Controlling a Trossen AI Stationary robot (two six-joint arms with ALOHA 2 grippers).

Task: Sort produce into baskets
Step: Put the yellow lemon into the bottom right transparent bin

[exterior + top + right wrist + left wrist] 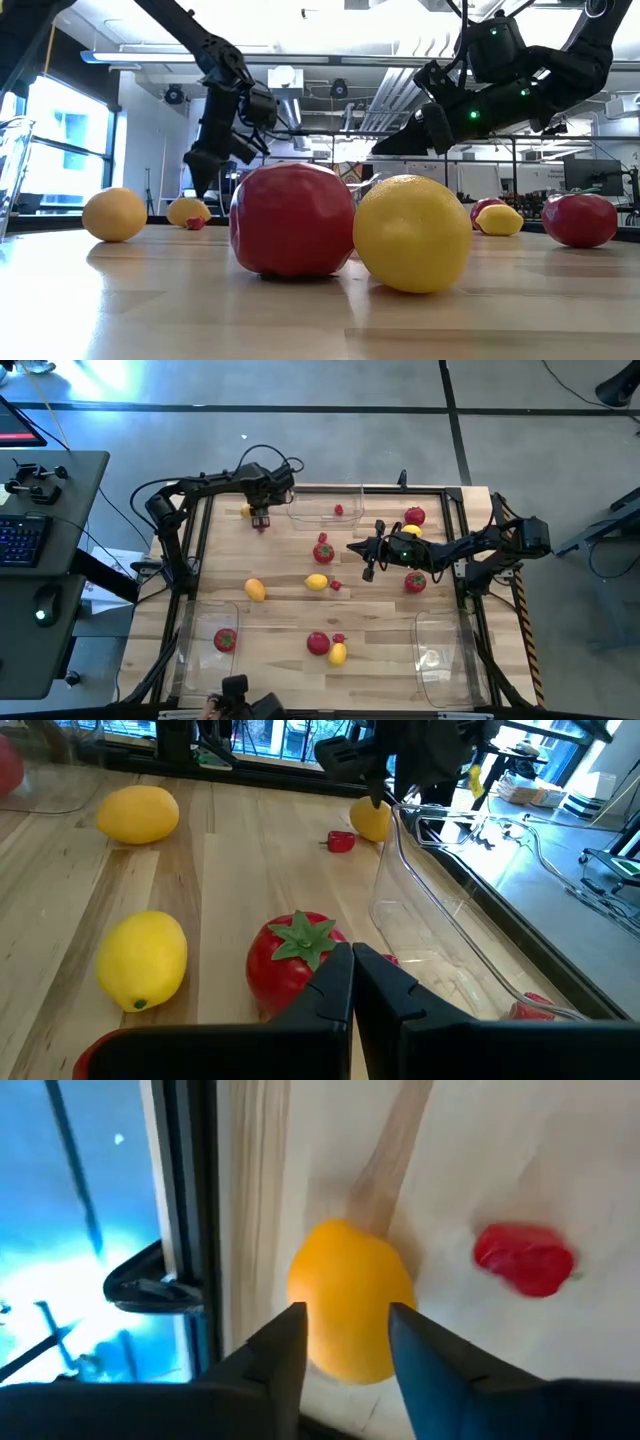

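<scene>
Orange lemon (350,1312) at the table's (380,622) far left edge, beside a red berry (525,1258), under left gripper (345,1342) jaws closing to a gap narrower than it. Near the far basket (330,506). Over mid-table, above a tomato (290,958), right gripper (352,982), jaws pressed together, empty.

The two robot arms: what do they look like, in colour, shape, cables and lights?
Both arms are black and made of jointed segments. The left arm carries loose black cables looping above its wrist. The right arm shows small green lights near its wrist, seen in the high and low views. Each gripper has two dark, flat, tapering fingers.
</scene>
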